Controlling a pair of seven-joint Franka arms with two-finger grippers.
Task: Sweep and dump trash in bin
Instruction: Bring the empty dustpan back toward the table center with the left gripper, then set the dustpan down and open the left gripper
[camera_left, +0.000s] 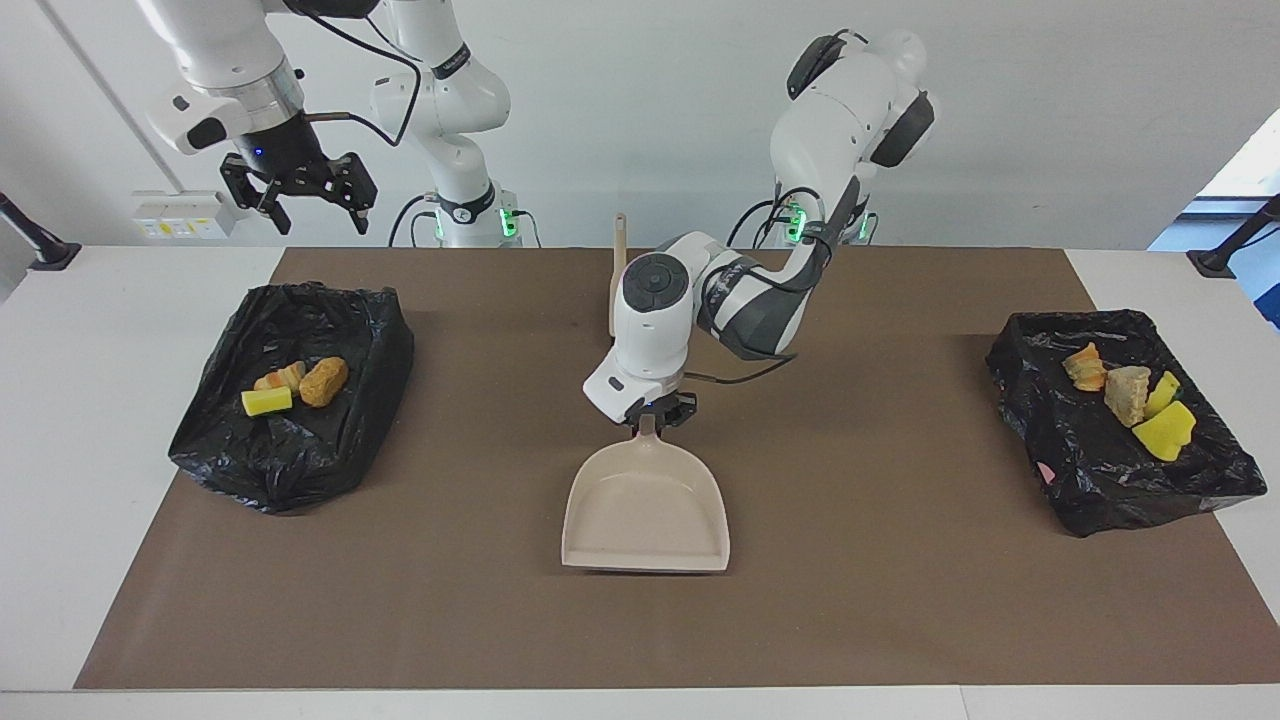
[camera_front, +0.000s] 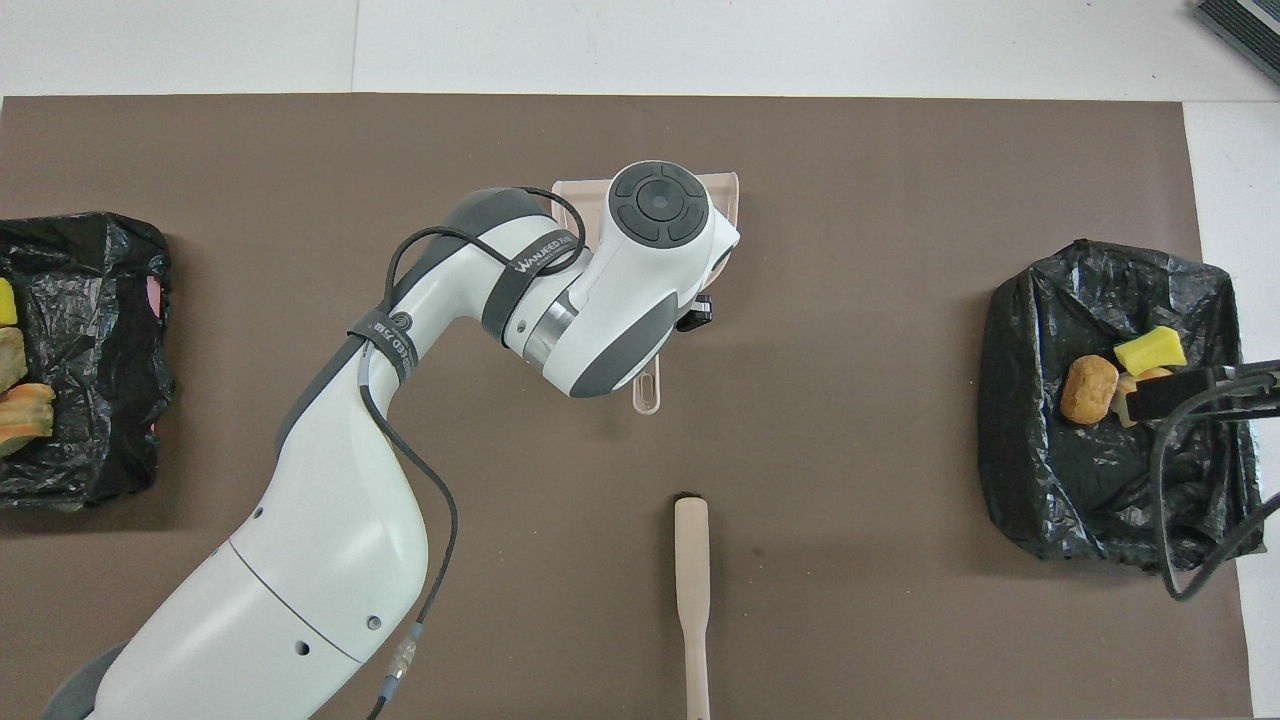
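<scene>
The left gripper (camera_left: 648, 415) is clenched on the handle of the beige dustpan (camera_left: 647, 510), which sits empty at the middle of the brown mat (camera_left: 880, 600). The right gripper (camera_left: 312, 205) hangs with jaws spread above the mat's corner, holding nothing. 3 trash scraps (camera_left: 296, 384) lie in the black-lined bin (camera_left: 290, 450) at the right arm's end, 4 trash pieces (camera_left: 1130, 398) in the second lined bin (camera_left: 1090, 470) at the left arm's end. The brush (camera_front: 691, 590) lies by the mat's edge nearest the robots.

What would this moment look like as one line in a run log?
left gripper: shut on dustpan handle | right gripper: open, over bin | trash: in bins | brush: on mat
</scene>
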